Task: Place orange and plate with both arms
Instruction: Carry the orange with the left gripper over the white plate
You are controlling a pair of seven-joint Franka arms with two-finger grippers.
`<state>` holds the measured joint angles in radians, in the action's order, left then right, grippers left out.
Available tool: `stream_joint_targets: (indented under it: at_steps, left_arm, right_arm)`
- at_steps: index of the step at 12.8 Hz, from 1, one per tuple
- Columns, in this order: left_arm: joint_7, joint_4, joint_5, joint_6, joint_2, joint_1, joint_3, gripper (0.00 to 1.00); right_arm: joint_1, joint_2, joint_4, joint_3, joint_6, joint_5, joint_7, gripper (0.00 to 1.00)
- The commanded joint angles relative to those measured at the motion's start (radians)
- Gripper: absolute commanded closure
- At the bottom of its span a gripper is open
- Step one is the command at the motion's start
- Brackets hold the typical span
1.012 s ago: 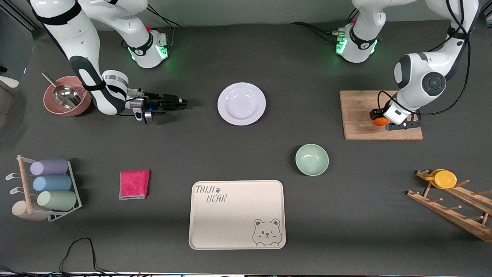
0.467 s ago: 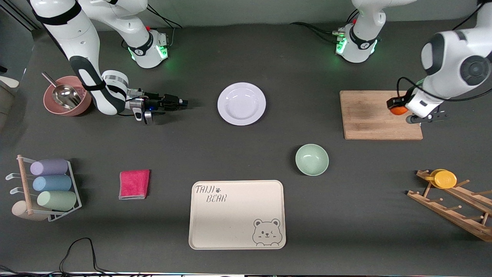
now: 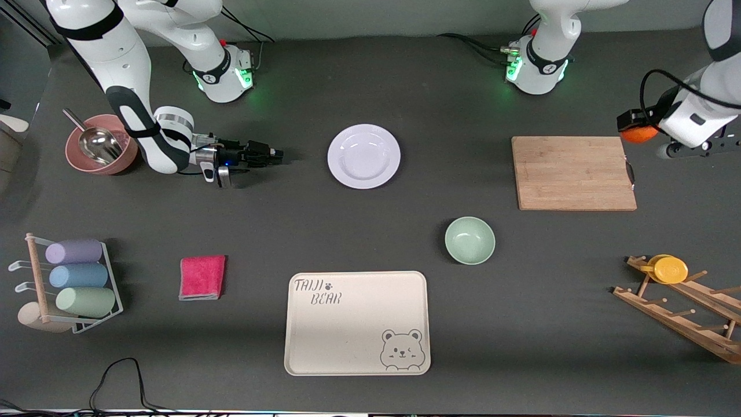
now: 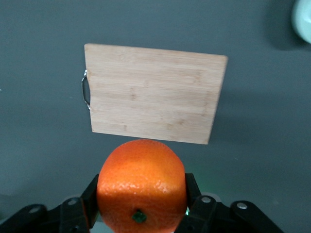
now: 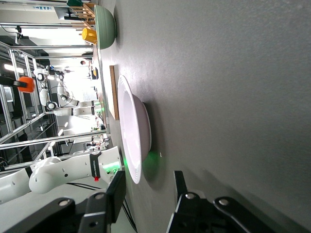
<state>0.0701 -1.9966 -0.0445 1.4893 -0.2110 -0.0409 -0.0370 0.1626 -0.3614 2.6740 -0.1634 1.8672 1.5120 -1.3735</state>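
My left gripper (image 3: 637, 130) is shut on the orange (image 3: 638, 134) and holds it up in the air over the table, past the handle end of the wooden cutting board (image 3: 573, 172). In the left wrist view the orange (image 4: 141, 185) sits between both fingers, with the board (image 4: 154, 100) below it. The white plate (image 3: 363, 156) lies flat on the table between the arms. My right gripper (image 3: 277, 154) is open and low over the table, level with the plate and apart from it, toward the right arm's end. The right wrist view shows the plate (image 5: 134, 133) edge-on ahead of my open fingers (image 5: 116, 194).
A mint-green bowl (image 3: 469, 240) and a beige bear tray (image 3: 357, 323) lie nearer the front camera than the plate. A pink bowl with a metal scoop (image 3: 99, 145) is beside the right arm. A pink cloth (image 3: 202, 277), a cup rack (image 3: 72, 278) and a wooden rack with a yellow mug (image 3: 671, 269) stand nearer.
My left gripper has lifted the orange off the cutting board and carried it up and toward the left arm's end of the table. The right arm has not moved.
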Motion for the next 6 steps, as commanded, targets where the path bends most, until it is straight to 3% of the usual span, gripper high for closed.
stream_joint_targets:
  at_steps: [1, 3, 6]
  left_arm:
    - [0.161, 0.058, 0.06, -0.031, 0.027, 0.058, -0.081, 1.0]
    - [0.339, 0.074, 0.13, 0.026, 0.062, 0.061, -0.226, 1.0]
    - [0.661, 0.16, 0.163, 0.155, 0.215, 0.068, -0.458, 1.0]
  right_arm:
    - [-0.002, -0.03, -0.014, -0.004, -0.008, 0.016, -0.039, 0.53]
    - [-0.003, -0.045, -0.02, -0.004, -0.008, 0.016, -0.077, 0.53]
    - [-0.005, -0.063, -0.026, -0.004, -0.01, 0.017, -0.09, 0.53]
